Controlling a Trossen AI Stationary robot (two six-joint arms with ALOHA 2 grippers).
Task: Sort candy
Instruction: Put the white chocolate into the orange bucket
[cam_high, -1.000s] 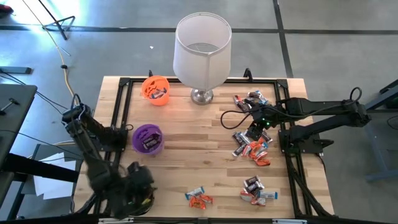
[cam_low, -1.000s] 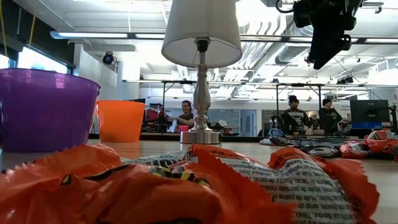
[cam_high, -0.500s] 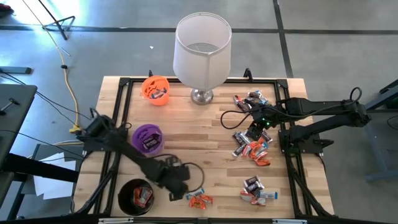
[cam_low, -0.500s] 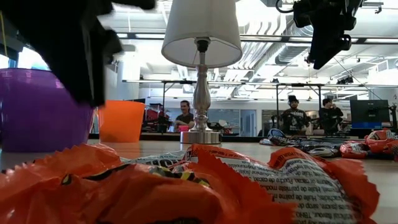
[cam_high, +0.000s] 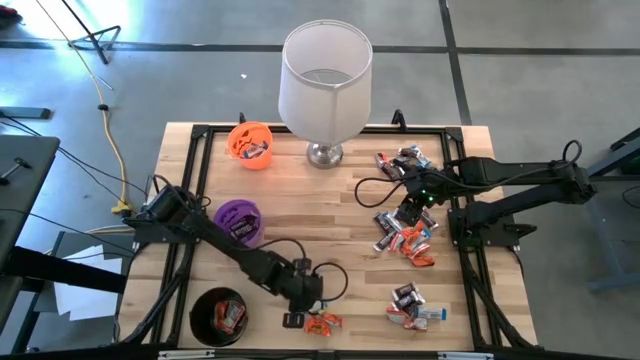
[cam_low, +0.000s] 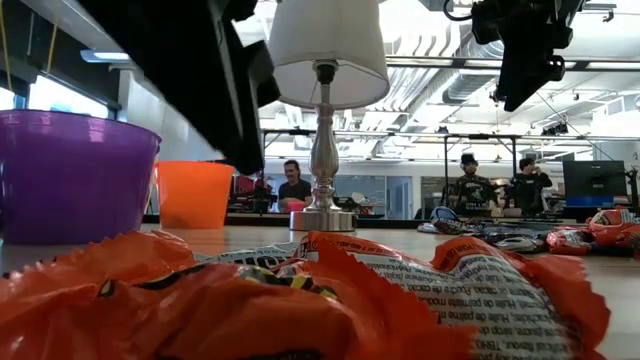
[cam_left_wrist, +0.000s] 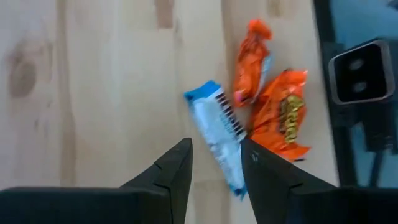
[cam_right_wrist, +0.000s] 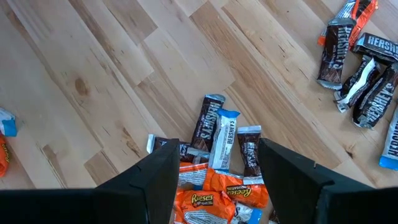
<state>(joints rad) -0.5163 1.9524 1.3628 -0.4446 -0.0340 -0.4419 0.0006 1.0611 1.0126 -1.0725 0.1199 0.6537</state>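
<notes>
My left gripper (cam_high: 298, 312) (cam_left_wrist: 216, 152) is open over a small group of candy (cam_high: 322, 321) near the table's near edge. Its fingers point down on either side of one end of a white-blue candy (cam_left_wrist: 214, 127), which lies flat beside two orange candies (cam_left_wrist: 283, 115). I see no touch. My right gripper (cam_high: 412, 212) (cam_right_wrist: 217, 155) is open above a pile of brown, white-blue and orange candy (cam_right_wrist: 222, 140) at the table's right. In the low view, an orange candy (cam_low: 300, 300) fills the foreground. My right gripper (cam_low: 525, 50) hangs high at the right.
A lamp (cam_high: 325, 80) stands at the far middle. There are three cups: orange (cam_high: 250, 145), purple (cam_high: 238, 222), and black (cam_high: 220, 315), which holds candy. More candy lies at the far right (cam_high: 405, 160) and near right (cam_high: 412, 305). The low camera (cam_left_wrist: 357, 71) sits beside the orange candies. People stand beyond the table.
My left arm has swung from above the black cup at the near left corner toward the table's right, along the near edge, and now stands over the small candy group. My right arm has kept still.
</notes>
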